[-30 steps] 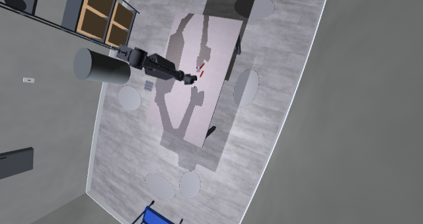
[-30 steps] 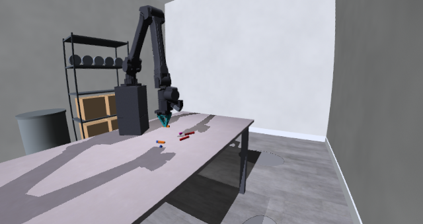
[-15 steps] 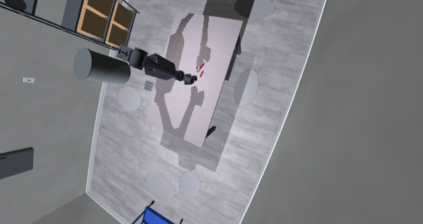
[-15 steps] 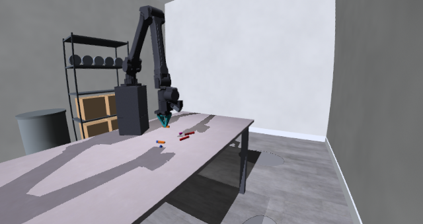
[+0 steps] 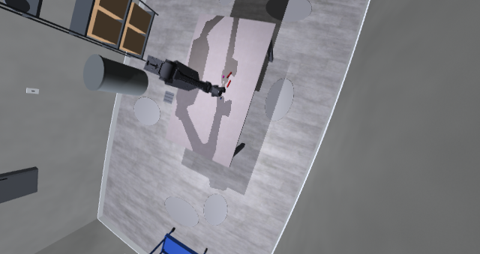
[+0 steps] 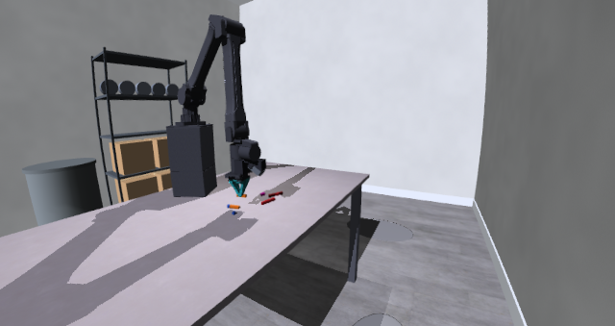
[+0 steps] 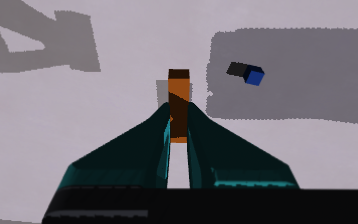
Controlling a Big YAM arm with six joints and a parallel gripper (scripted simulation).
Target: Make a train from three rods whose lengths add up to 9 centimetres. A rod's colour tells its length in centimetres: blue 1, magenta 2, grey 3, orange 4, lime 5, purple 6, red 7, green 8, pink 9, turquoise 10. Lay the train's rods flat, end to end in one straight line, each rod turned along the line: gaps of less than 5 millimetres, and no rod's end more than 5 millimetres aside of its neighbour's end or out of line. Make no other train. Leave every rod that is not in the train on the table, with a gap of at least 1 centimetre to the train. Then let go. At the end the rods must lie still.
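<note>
My gripper [image 6: 240,194] [image 7: 178,112] is shut on an orange rod [image 6: 244,196] [image 7: 179,86] and holds it above the table. A second orange rod [image 6: 234,207] lies on the table in the exterior view, with a blue rod [image 6: 228,206] at its left end; any gap is too small to tell. Both are hidden in the wrist view. Another blue rod [image 5: 220,98] [image 6: 233,213] [image 7: 254,77] lies apart, to the right in the wrist view. A magenta rod [image 5: 223,76] [image 6: 262,194] and two red rods, one [image 5: 229,75] [image 6: 276,193] farther back, the other [image 5: 229,83] [image 6: 268,201] nearer, lie beyond the gripper.
The table [image 5: 210,127] [image 6: 159,263] carries the arm's shadows. Its long edge runs beyond the red rods in the top view. The arm's dark pedestal [image 6: 187,163] stands at the opposite side, near a grey barrel [image 5: 124,76] [image 6: 62,187] and a shelf rack.
</note>
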